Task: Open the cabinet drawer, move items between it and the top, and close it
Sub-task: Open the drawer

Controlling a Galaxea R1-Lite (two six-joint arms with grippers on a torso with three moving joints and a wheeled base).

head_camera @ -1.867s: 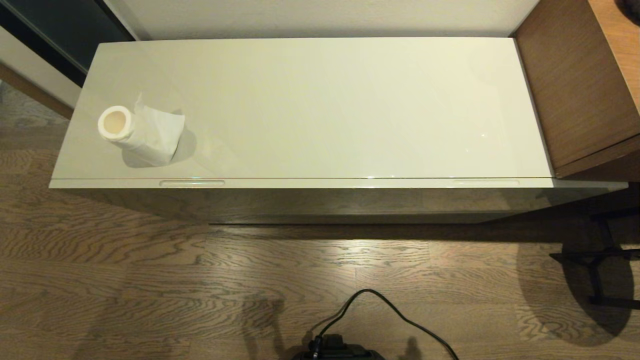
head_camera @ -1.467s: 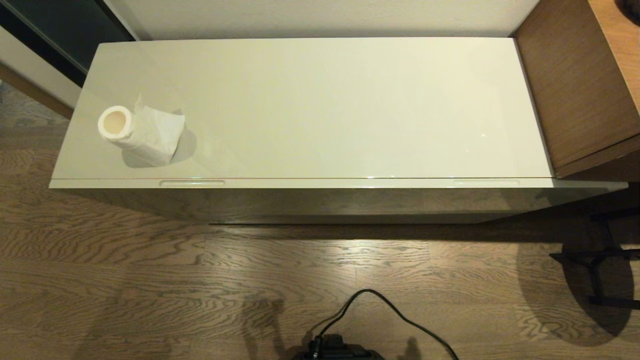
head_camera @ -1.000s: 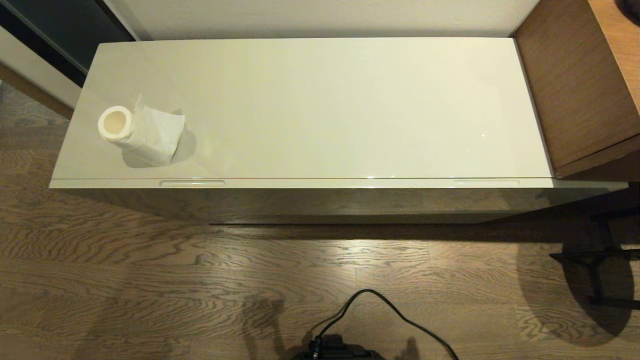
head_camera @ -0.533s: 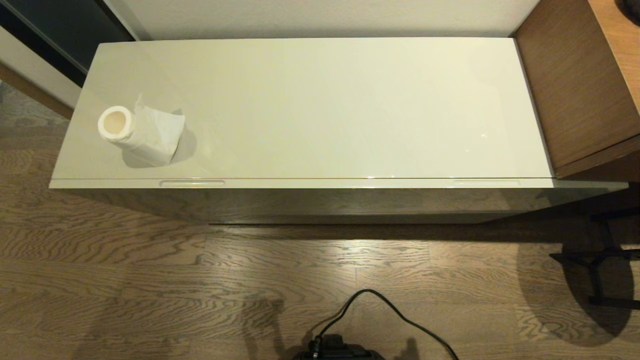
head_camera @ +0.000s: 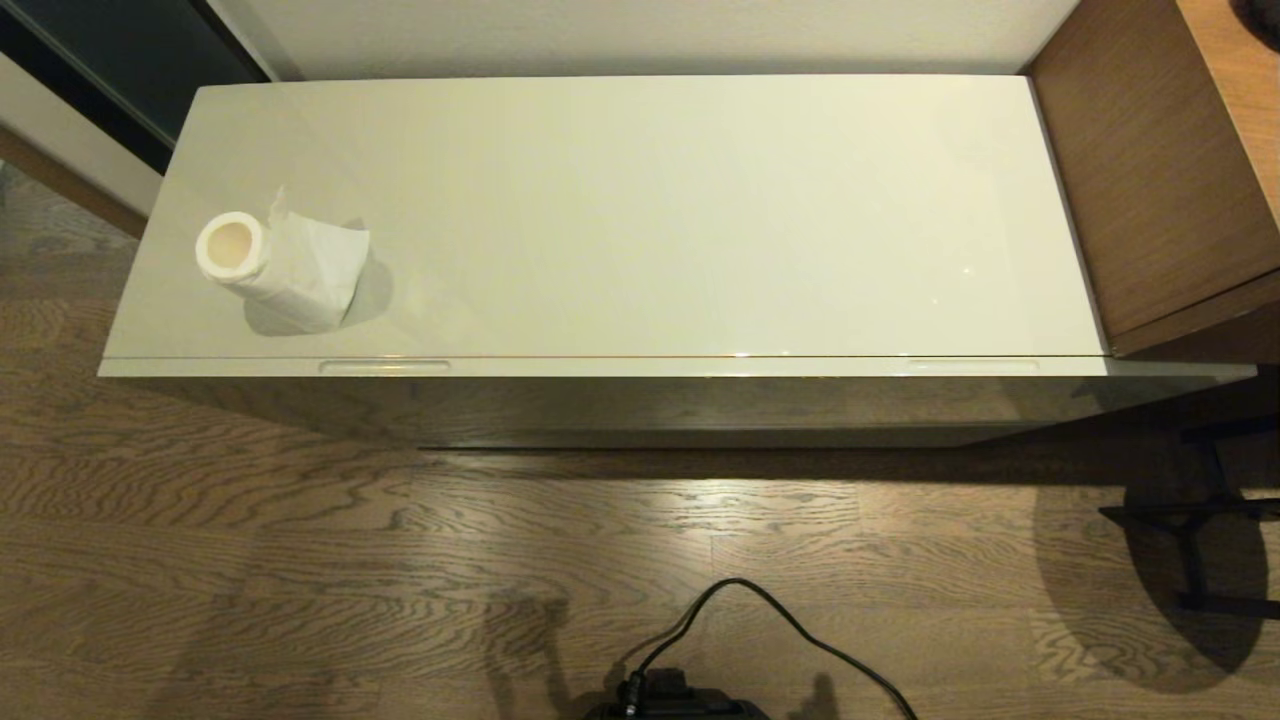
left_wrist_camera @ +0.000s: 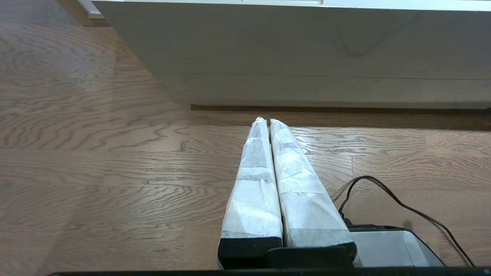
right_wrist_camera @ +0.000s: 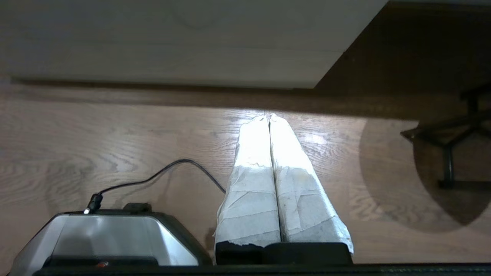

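Only left claw moved since before, toilet paper roll [head_camera: 270, 265] on top [head_camera: 640, 210], left claw [left_wrist_camera: 266, 121], right claw [right_wrist_camera: 268, 116] closed, parked low.

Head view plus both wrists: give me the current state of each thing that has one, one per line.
cabinet drawer: shut, front flush under the top.
toilet paper roll: standing upright on the top, near its left end, loose flap of paper showing.
left gripper: shut, empty, low over the floor.
right gripper: shut, empty, low over the floor.
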